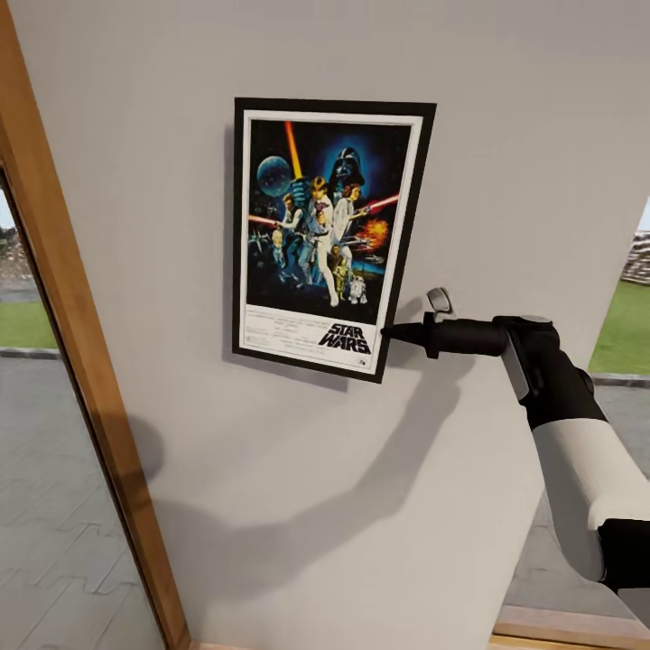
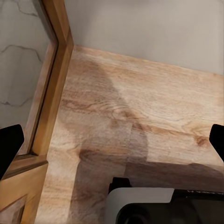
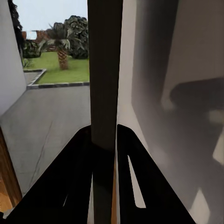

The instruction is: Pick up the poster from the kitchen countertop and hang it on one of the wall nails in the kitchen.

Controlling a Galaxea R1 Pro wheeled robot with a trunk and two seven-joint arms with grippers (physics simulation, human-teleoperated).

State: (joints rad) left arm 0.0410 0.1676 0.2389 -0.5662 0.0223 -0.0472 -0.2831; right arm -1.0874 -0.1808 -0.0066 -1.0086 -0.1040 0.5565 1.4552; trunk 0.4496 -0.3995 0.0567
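Right gripper [image 1: 390,332] pinches the lower right edge of the poster [image 1: 327,236], its two dark fingers [image 3: 77,186] pressed against the frame's thin side, as the right wrist view shows edge-on. The poster is held a little off the pale grey wall [image 1: 506,135], slightly tilted, its long axis near vertical; it extends up and to the left from the gripper, so the holding arm reaches it from the right, roughly level with the bottom lettering. No nail can be made out; if one is there, it is hidden behind the frame, and whether the poster already hangs from it cannot be told. Judged from this, the coming move turns on whether the frame's top edge is caught: release would follow only then.

Left gripper [image 2: 112,140] hangs over the wooden floor [image 2: 140,112] with its black fingertips far apart, well away from the poster; the right arm is plainly nearer.

Materials: thin black frame, white border, glossy printed scene; matt plaster-like wall; warm-grained wooden door frame [image 1: 81,361] at left; smooth white and black arm casing.
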